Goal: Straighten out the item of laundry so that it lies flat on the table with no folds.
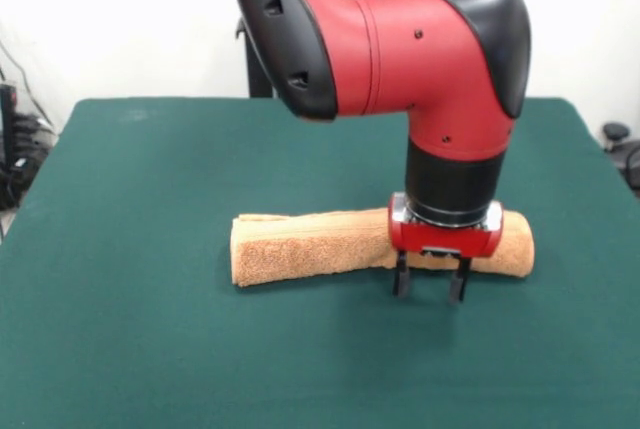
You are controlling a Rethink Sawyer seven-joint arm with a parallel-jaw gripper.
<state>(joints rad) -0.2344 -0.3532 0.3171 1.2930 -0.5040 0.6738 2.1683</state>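
Reaching down from the top of the front view, the red and black arm (400,39) runs a thick horizontal link from the left to a black-capped elbow at the right, then turns straight down through a red and black wrist section to the tool (431,278).

Tool: pointing vertically down, red housing with a silver collar above it. Two dark fingers (401,276) hang below the housing, parted, with green worktop visible in the gap between them; nothing is held between them. The fingertips sit at or just above the worktop surface (contact cannot be confirmed from this angle), on the camera side of the towel's edge.

Towel (300,245): orange-tan terry, lying near the middle of the worktop as a long, narrow, rolled or folded bundle running left to right. It is not spread flat. The left end shows stacked layers, with an upper edge lying along the top of the bundle. The wrist and tool housing cover part of its right half; the rounded right end shows beyond the tool.

Worktop (150,349): dark green cloth surface, wide on all sides of the towel.

Pedestal (260,69): dark, partly visible behind the arm at the far edge.
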